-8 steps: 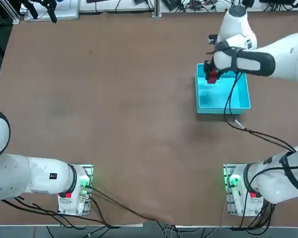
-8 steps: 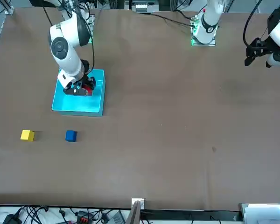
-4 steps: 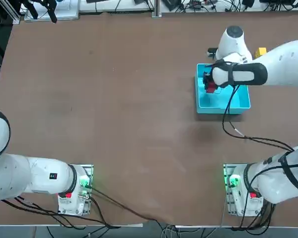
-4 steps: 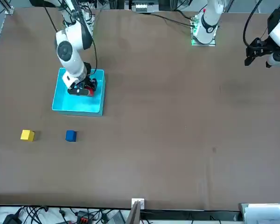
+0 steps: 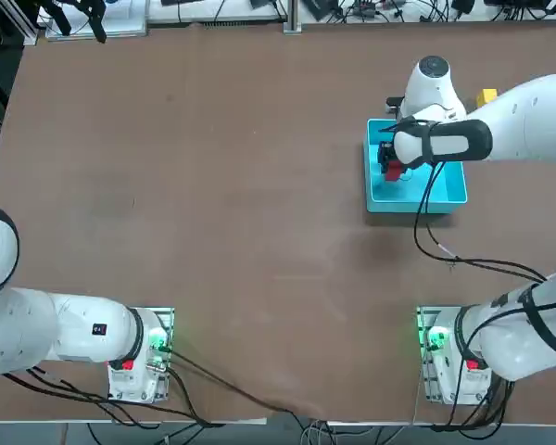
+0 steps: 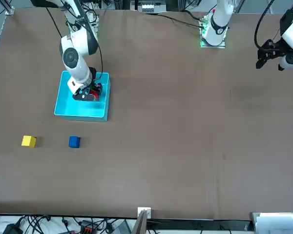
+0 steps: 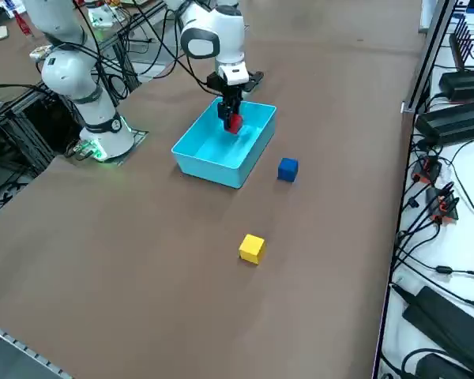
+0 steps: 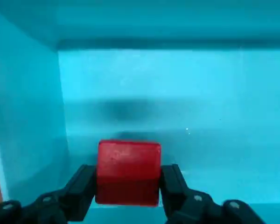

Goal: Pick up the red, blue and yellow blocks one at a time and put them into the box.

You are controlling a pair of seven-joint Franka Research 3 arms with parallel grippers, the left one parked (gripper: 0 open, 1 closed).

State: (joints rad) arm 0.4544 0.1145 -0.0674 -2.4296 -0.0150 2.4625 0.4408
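The red block (image 8: 129, 172) has been carried further into the box (image 5: 449, 190) over the last second, still pinched in the right pincer (image 8: 129, 196). Release looks due; blue block (image 6: 74, 141) and yellow block (image 6: 29, 141) are left on the tabletop (image 6: 185, 122).

A bare brown table (image 5: 213, 185) with cables (image 7: 442, 205) and black equipment (image 7: 458, 118) beside it.

— Brown, flat table (image 6: 185, 122)?
— Carries a squarish cyan open-topped box (image 6: 71, 109), plus a small dark blue cube (image 6: 74, 141) and a small yellow cube (image 6: 29, 141) lying apart just beyond it.
— Right gripper (image 7: 231, 120)?
— Down inside that box.
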